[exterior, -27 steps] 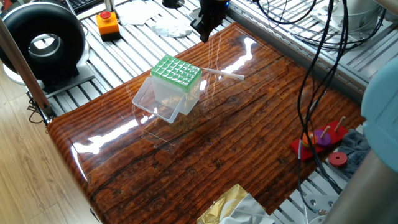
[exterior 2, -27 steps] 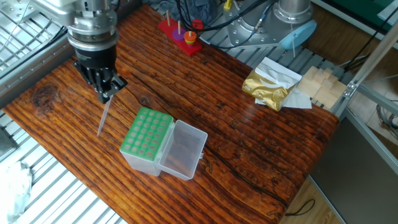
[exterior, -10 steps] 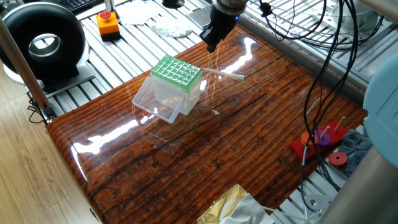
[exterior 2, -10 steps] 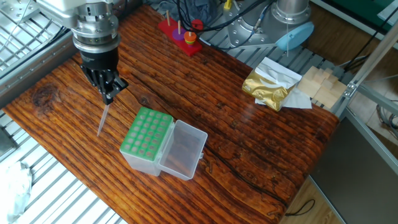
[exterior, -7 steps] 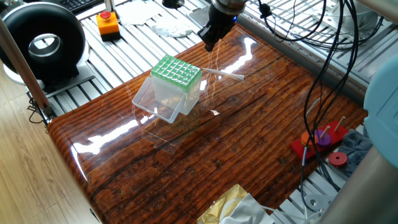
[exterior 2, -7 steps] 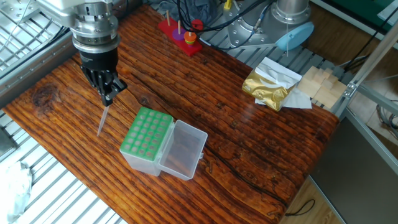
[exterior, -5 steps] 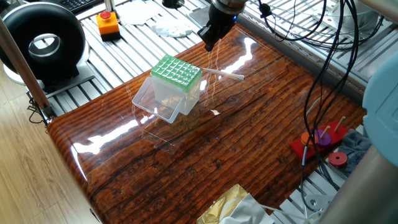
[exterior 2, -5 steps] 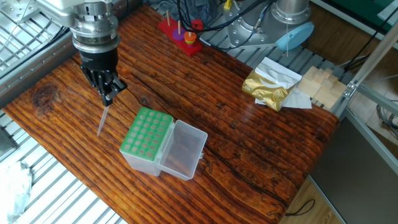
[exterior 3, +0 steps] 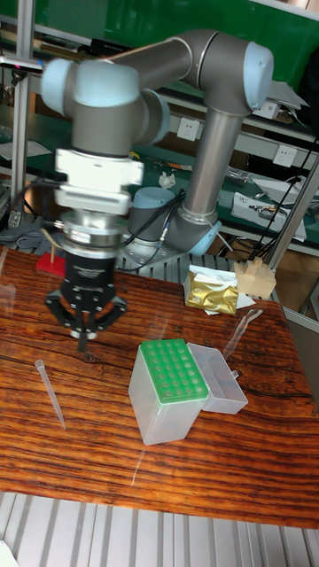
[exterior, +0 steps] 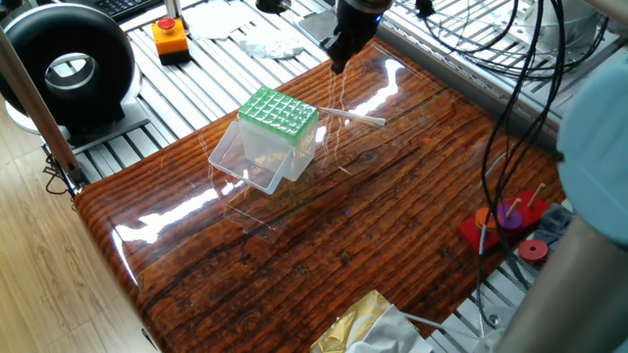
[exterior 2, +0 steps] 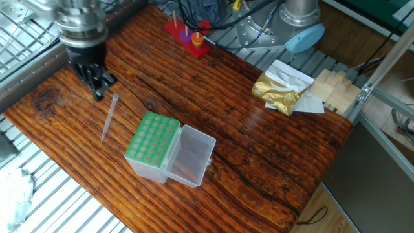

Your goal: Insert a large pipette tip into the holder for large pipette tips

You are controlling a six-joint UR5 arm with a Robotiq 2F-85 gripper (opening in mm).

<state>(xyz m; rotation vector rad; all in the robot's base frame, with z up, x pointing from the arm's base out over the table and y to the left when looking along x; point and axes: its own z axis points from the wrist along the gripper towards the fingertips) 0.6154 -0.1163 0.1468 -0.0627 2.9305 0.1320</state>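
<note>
The holder for large pipette tips (exterior 2: 155, 147) stands on the counter (exterior 2: 272, 155), lid open. Just beside it lies the large pipette tip (exterior 2: 108, 117), untouched. Beyond the tip hovers the gripper (exterior 2: 98, 87), fingers (exterior 3: 81, 340) pressed together, empty.

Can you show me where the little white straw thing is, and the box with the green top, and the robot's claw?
large pipette tip (exterior 2: 108, 118), the other fixed view, middle of its thin body.
holder for large pipette tips (exterior 2: 152, 138), the other fixed view, middle of its green holed top.
claw (exterior 3: 82, 342), tall fixed view, between its fingertips.
</note>
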